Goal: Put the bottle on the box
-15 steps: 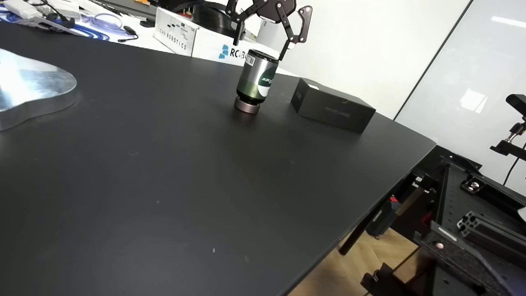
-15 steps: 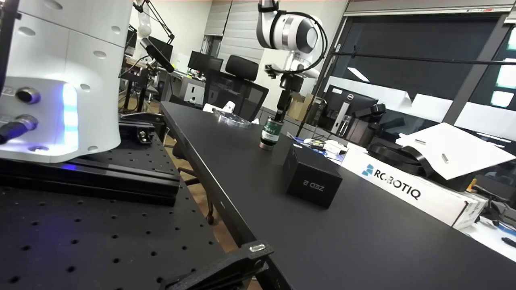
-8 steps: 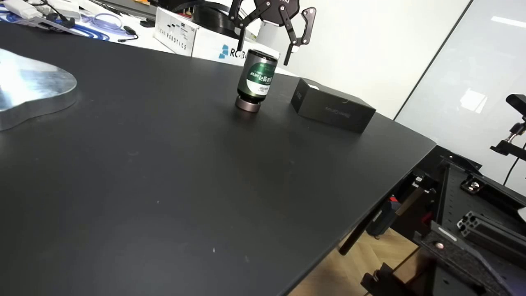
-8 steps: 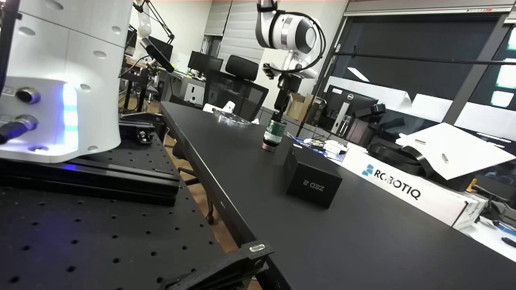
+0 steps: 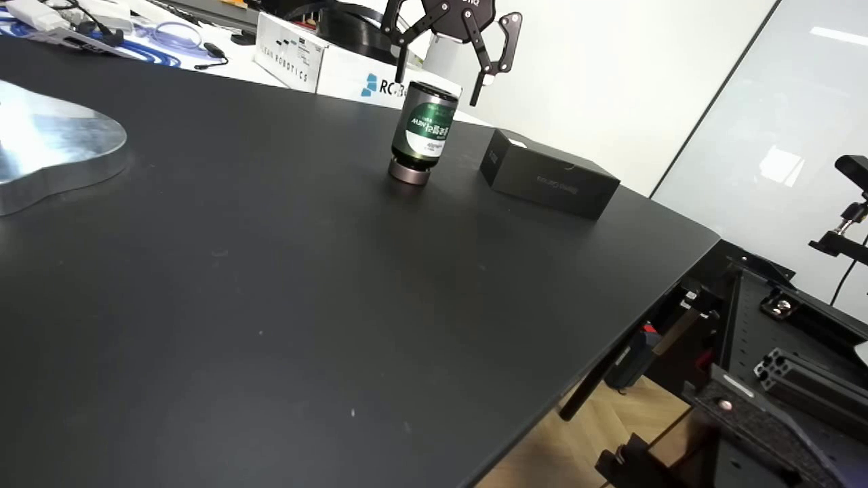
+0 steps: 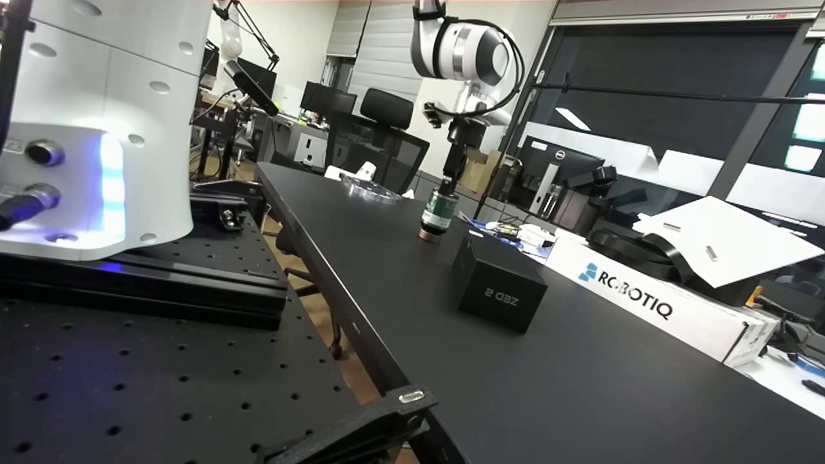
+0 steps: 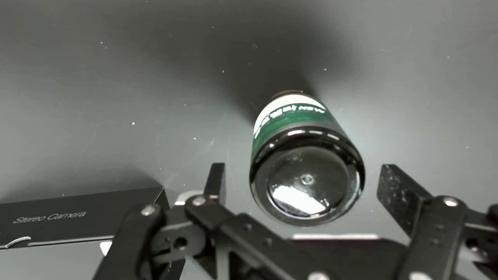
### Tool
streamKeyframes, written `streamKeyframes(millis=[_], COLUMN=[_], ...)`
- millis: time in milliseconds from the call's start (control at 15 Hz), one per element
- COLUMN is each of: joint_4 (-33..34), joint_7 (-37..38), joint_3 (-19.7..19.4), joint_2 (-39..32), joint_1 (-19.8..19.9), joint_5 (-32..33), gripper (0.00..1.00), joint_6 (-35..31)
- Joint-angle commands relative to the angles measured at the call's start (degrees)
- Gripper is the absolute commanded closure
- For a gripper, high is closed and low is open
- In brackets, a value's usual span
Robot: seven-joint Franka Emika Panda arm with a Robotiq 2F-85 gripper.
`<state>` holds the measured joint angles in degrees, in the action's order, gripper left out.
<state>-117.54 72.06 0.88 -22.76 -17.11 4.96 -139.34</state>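
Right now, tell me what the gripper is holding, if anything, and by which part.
Nothing is held: the gripper is open, with gaps between its fingers and the bottle on both sides; the bottle stands on the table.

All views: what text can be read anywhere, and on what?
"Stereo Camera": black box, side.
"ZED 2": black box, end, upside down.
"ROBOTIQ": white box, long side.
"LEAN ROBOTICS": white box, end.
"NEW": bottle, label; its other print is unclear.
Tool: lettering cut off by the frame.
Monitor: tiny logo, not surely legible.
Robot base: markings too blurred.

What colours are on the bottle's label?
The label is green and white; it shows best in the wrist view.
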Motion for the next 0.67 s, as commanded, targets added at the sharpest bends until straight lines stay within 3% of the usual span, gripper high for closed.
streamKeyframes(millis=[0, 600], joint_4=[0.74, 0.75], joint_7=[2.18, 0.9], joint_3=[-0.99, -1.12], joint_2=[-0.83, -2.86], joint_1=[-0.22, 0.23], joint_5=[1.63, 0.25], gripper=[0.0, 0.0], joint_6=[-0.57, -2.33])
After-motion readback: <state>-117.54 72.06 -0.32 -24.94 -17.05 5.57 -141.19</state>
